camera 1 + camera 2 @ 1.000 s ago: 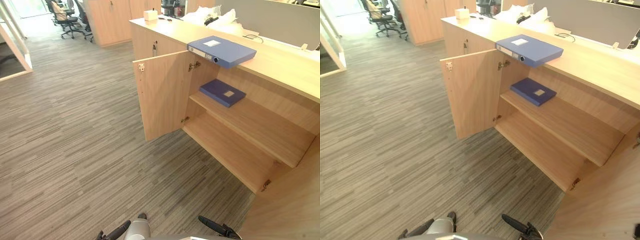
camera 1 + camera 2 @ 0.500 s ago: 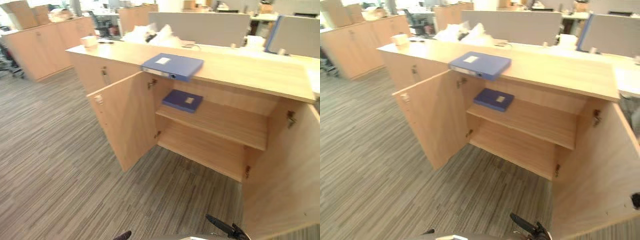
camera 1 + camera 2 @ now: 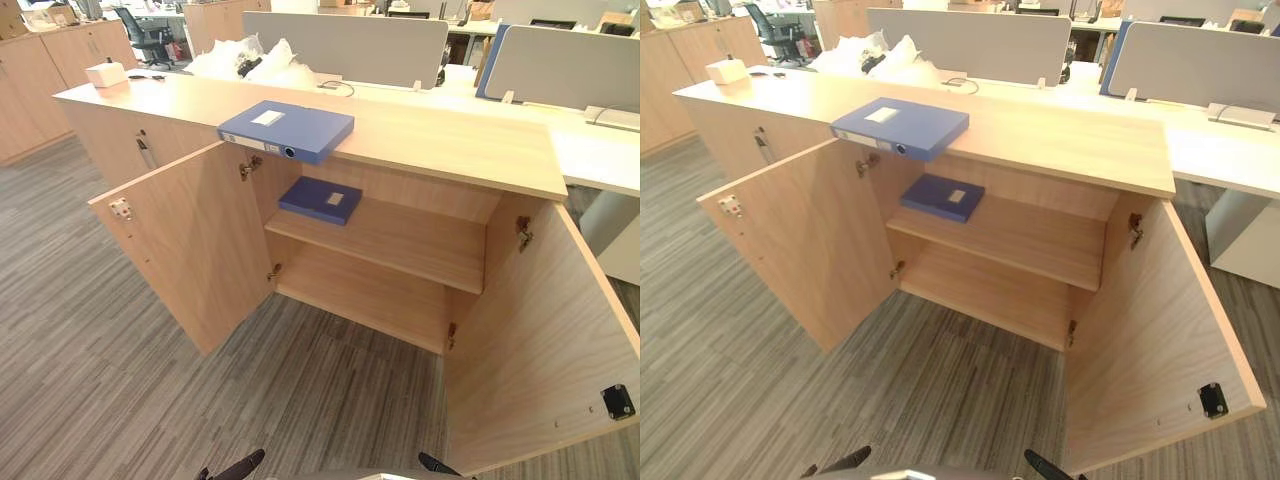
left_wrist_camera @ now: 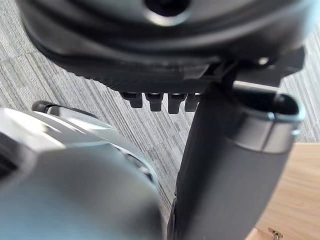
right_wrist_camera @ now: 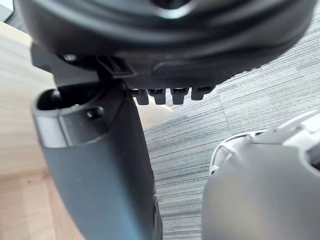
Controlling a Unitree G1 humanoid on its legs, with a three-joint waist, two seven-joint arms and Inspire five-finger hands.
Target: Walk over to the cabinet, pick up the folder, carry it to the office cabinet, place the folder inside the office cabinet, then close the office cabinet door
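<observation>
Two blue folders lie in the left eye view, well ahead of the left hand [image 3: 235,467] and right hand [image 3: 435,463]: top folder [image 3: 286,130] on the cabinet surface [image 3: 450,140], shelf folder [image 3: 320,200] inside.

Left wrist view: fingers [image 4: 155,101] relaxed, empty.

Right wrist view: fingers [image 5: 179,96] slack, holding nothing.

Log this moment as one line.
pickup: not begun | folder: on cabinet top, overhanging | second folder: upper shelf | left door, right door: open | left hand: open | right hand: open
</observation>
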